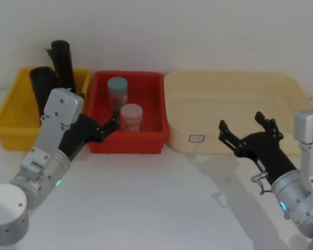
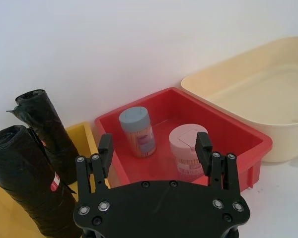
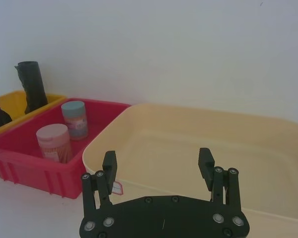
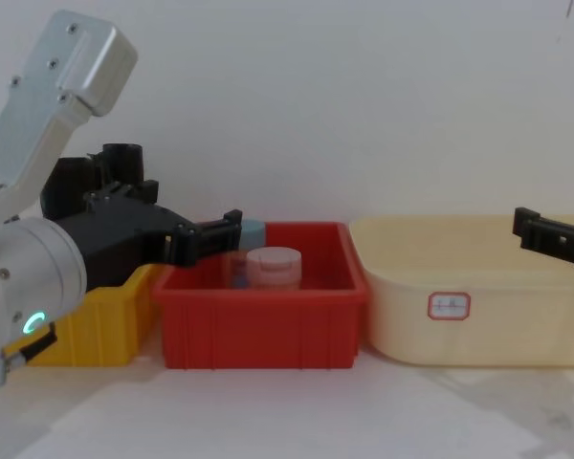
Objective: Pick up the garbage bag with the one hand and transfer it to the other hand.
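**Bag not yet grasped**

I find the bag (image 2: 20,178) standing in the yellow bin (image 1: 10,125), untouched. Left gripper (image 1: 108,127), jaws spread, hangs at the red bin (image 1: 141,143) rim. Right gripper (image 1: 241,121), jaws spread, before the cream tub (image 1: 180,122)

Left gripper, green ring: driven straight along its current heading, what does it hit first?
Likely the blue-lidded jar in the red bin; the open left gripper points at it. Height unclear: it might pass above the lid.

Red bin (image 1: 126,143) (2 jars (image 1: 131,115)), cream tub (image 1: 180,130), yellow bin (image 1: 10,125)
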You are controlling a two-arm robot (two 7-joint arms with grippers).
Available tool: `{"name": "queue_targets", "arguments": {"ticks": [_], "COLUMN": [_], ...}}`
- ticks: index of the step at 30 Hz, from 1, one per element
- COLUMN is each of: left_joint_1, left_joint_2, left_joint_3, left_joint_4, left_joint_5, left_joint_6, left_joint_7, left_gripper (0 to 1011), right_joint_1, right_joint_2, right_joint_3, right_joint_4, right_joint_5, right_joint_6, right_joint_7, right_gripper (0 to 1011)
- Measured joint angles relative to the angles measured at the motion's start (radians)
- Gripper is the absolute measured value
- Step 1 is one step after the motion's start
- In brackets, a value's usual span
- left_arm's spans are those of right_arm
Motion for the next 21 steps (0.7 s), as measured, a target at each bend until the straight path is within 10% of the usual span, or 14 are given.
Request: {"name": "queue_targets", "arguments": {"ticks": [21], "left_joint_1": [0.0], "left_joint_2": [0.0], "left_joint_3": [0.0], "left_joint_4": [0.0], "left_joint_5": [0.0], "left_joint_6": [0.0], "left_joint_7": [0.0], "left_gripper": [1000], "right_joint_1": [0.0], "right_joint_2": [0.0], "right_joint_3": [0.0], "right_joint_4": [0.0], "right_joint_5": [0.0], "right_joint_6": [0.0], "right_joint_7": [0.0], "right_gripper": [1001]}}
